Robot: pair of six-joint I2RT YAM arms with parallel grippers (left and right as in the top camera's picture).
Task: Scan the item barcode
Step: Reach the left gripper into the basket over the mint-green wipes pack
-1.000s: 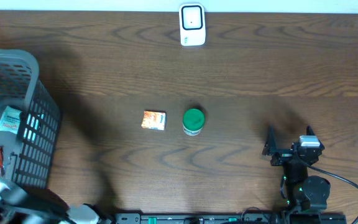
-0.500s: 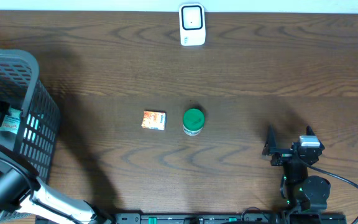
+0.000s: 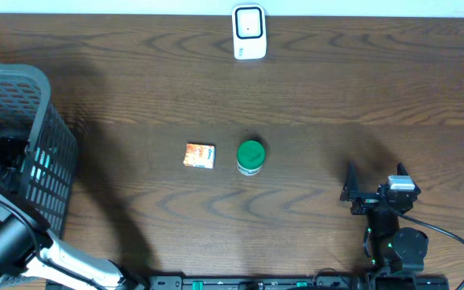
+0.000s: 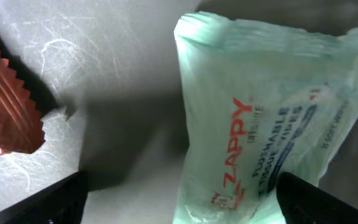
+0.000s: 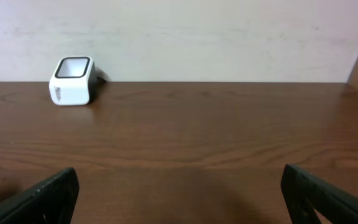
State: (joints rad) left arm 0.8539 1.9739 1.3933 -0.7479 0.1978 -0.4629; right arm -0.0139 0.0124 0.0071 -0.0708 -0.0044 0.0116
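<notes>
- Basket (image 3: pixel 22 80) was cut off at the frame's left.
- Left claw (image 4: pixel 182 208) hung wide inside the basket, above the wipes pack (image 4: pixel 260 118).
- Right claw (image 3: pixel 374 173) stood wide, far right of the basket.
- Red packet (image 4: pixel 5 106), half cropped, lay inside too.
</notes>
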